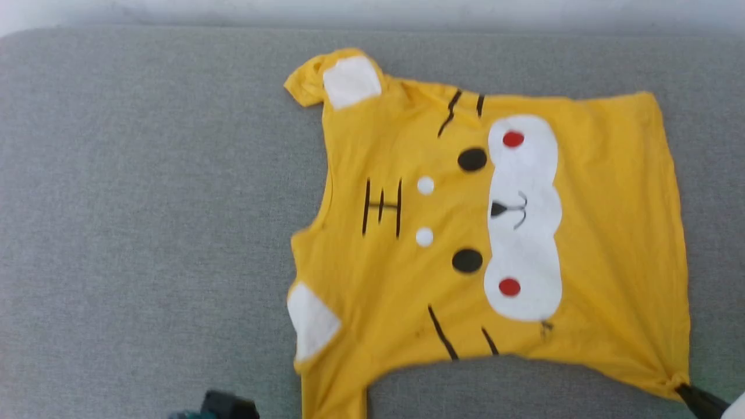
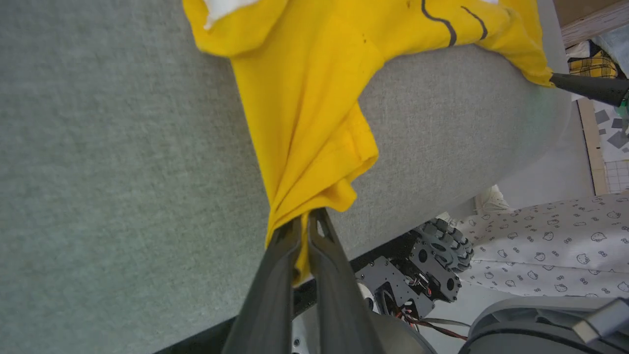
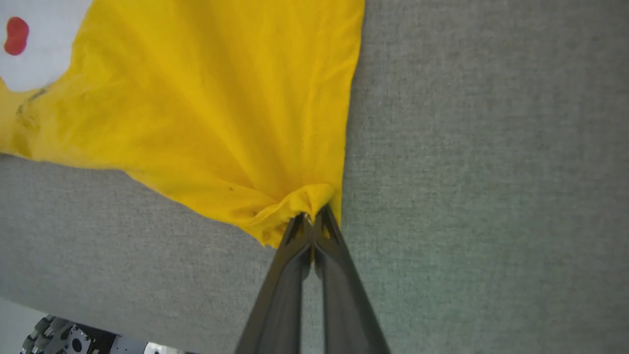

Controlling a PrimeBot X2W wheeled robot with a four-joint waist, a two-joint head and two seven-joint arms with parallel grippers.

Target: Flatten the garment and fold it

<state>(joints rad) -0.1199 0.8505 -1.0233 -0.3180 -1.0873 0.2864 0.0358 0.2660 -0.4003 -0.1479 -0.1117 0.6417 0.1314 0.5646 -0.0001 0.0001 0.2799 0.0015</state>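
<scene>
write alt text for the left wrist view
The left gripper is shut on a bunched edge of the yellow T-shirt, which stretches up across a grey padded surface. At upper right, the right gripper pinches another corner of it.

The left gripper (image 2: 307, 219) has two long, slim fingers (image 2: 272, 295) of matt dark grey, broad at the bottom edge of the left wrist view and tapering upward; the one on the right has a narrow triangular cut-out (image 2: 322, 229) just below its tip; the right gripper (image 3: 312, 216) is built alike, with a triangular opening under each tip. At the lower right of the left wrist view are black metal plates (image 2: 388, 280) pierced with round holes; a black wheel (image 2: 444, 243) ringed with small ribbed rollers; thin red and dark cables (image 2: 437, 322); a smooth, rounded grey housing (image 2: 540, 324). At the head view's lower right corner is a pale forearm (image 1: 736, 410).
</scene>
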